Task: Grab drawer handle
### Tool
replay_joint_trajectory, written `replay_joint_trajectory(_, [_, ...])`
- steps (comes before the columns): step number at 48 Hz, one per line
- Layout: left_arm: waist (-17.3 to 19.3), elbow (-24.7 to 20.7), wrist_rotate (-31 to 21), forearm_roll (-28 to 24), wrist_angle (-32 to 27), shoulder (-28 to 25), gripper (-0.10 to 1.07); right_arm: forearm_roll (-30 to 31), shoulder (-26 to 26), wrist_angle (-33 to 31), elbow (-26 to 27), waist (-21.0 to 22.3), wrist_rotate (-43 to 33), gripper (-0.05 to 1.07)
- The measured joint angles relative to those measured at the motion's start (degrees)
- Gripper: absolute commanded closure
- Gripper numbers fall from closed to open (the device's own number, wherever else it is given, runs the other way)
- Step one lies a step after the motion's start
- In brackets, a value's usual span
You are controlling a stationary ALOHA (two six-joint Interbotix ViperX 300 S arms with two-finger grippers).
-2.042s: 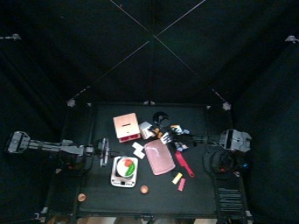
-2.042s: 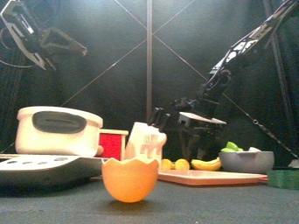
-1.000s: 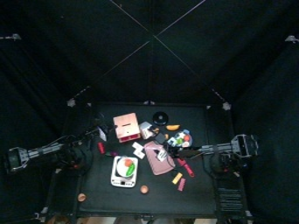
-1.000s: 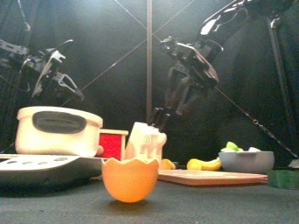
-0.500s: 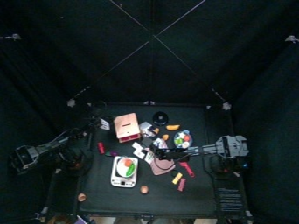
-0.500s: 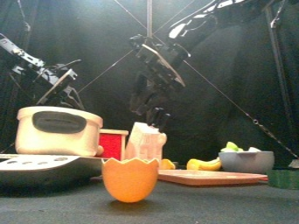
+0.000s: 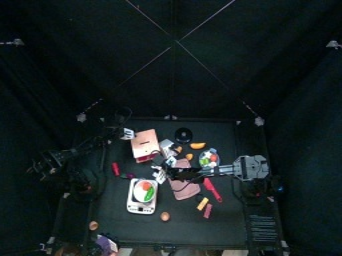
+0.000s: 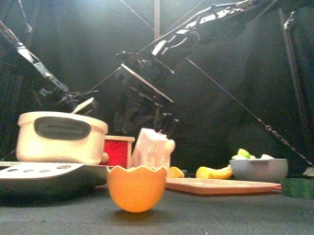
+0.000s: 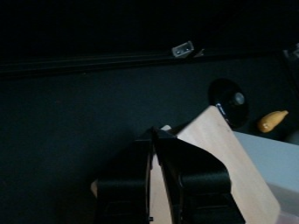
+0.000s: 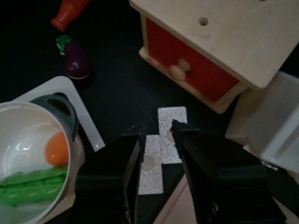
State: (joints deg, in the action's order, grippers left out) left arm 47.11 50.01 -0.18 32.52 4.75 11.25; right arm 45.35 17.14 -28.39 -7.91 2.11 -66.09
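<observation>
The right arm has swung in toward the counter's (image 7: pixel 234 225) middle, the left toward the back. Right claw (image 10: pixel 162 140), jaws apart and holding nothing, hangs near the small salmon-pink wooden drawer box (image 10: pixel 216 44), its red front and round knob (image 10: pixel 179 65) at the claw's 12 o'clock. Left claw (image 9: pixel 153 157), jaws close together, hovers over that box's corner.

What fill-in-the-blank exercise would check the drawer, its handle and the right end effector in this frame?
1. The drawer has a ___ front panel.
2. The right end effector holds its jaws ___, short of the handle.
3. A purple toy ___ lies near the white toy stove.
Missing words: red; open; eggplant.
</observation>
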Motion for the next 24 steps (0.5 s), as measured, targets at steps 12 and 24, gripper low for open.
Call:
replay_joint_trajectory(12, [0.1,-4.7,0.2,0.0,-2.6,-6.4,0.47,0.0,2.9,-0.1,2.6,1.1,-0.1,0.32])
replay_joint_trajectory(24, [0.2,-4.9,0.3,-0.9,-1.8,-4.0,0.47,-0.1,4.5,-0.1,4.5,1.9,-0.1,0.32])
